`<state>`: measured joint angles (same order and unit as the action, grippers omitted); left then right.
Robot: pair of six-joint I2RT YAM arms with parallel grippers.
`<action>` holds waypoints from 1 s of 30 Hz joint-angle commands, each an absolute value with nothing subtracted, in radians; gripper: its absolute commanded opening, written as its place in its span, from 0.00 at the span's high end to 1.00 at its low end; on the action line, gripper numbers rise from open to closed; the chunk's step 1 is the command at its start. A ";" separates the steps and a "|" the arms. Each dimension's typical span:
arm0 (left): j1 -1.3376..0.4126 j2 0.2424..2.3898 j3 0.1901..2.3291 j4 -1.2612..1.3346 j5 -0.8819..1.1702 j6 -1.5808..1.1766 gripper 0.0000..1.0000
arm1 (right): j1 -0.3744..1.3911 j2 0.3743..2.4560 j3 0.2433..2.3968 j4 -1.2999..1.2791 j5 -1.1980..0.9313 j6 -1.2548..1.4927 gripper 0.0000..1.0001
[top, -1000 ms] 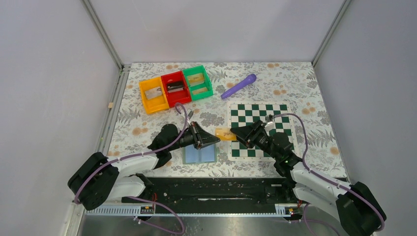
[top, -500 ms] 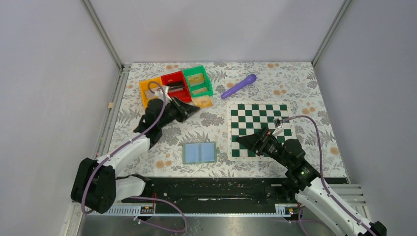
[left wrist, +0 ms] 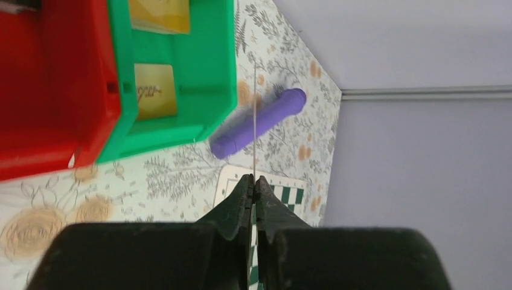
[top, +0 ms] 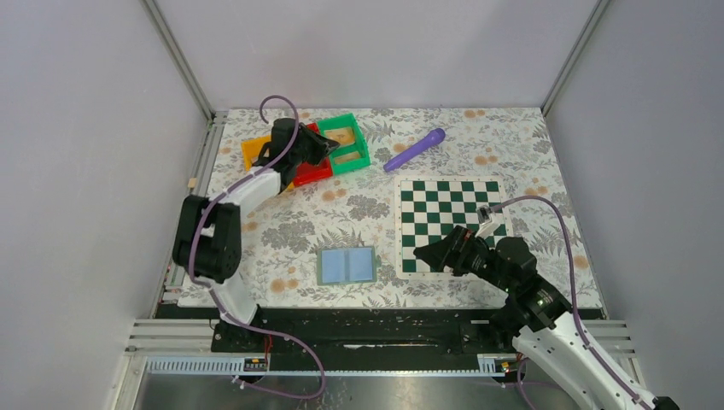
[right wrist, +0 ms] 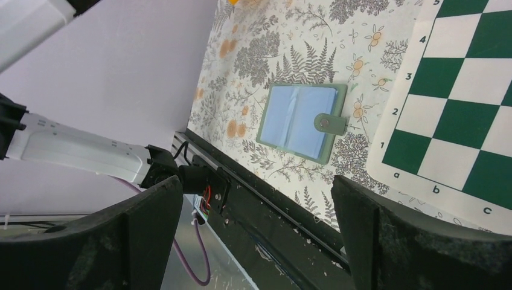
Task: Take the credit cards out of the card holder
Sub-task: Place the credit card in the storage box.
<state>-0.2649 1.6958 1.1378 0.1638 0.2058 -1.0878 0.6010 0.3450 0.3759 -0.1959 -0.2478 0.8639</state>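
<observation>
The card holder [top: 347,266] lies spread open on the floral table, with light-blue panels and a teal edge. It also shows in the right wrist view [right wrist: 300,122], with no card showing on its panels. My left gripper [top: 321,147] reaches over the bins and is shut [left wrist: 254,179] on a credit card [left wrist: 255,121], seen edge-on as a thin line. Two tan credit cards [left wrist: 156,90] lie in the green bin [top: 345,143]. My right gripper [top: 424,254] is open and empty [right wrist: 259,241], above the table to the right of the holder.
Orange [top: 256,154], red [top: 309,169] and green bins stand in a row at the far left. A purple cylinder [top: 415,149] lies beyond the green-and-white chessboard [top: 452,205]. Grey walls close in the table on three sides.
My left arm has carried the card from beside the holder out to the bins at the far left. My right arm has drawn back towards the near edge.
</observation>
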 commanded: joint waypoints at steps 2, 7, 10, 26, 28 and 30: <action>-0.245 1.842 1.337 0.138 0.192 -1.074 1.00 | 0.598 0.434 0.465 -0.182 -0.297 0.838 0.01; -0.217 1.995 1.476 0.115 0.205 -1.092 1.00 | 0.598 0.442 0.481 -0.180 -0.297 0.857 0.01; -0.209 2.050 1.529 0.121 0.205 -1.089 1.00 | 0.598 0.440 0.477 -0.159 -0.301 0.883 0.01; -0.186 2.250 1.765 0.002 0.268 -1.027 1.00 | 0.598 0.497 0.447 -0.093 -0.280 0.924 0.01; -0.183 2.255 1.768 0.002 0.270 -1.021 1.00 | 0.597 0.497 0.442 -0.087 -0.275 0.930 0.01; -0.181 2.260 1.771 0.002 0.257 -1.007 1.00 | 0.598 0.498 0.435 -0.081 -0.269 0.937 0.01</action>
<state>-0.1932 2.2517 1.7214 -0.0151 0.2581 -1.0420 0.6010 0.4976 0.4343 -0.1417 -0.2790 0.9173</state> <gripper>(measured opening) 0.010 0.993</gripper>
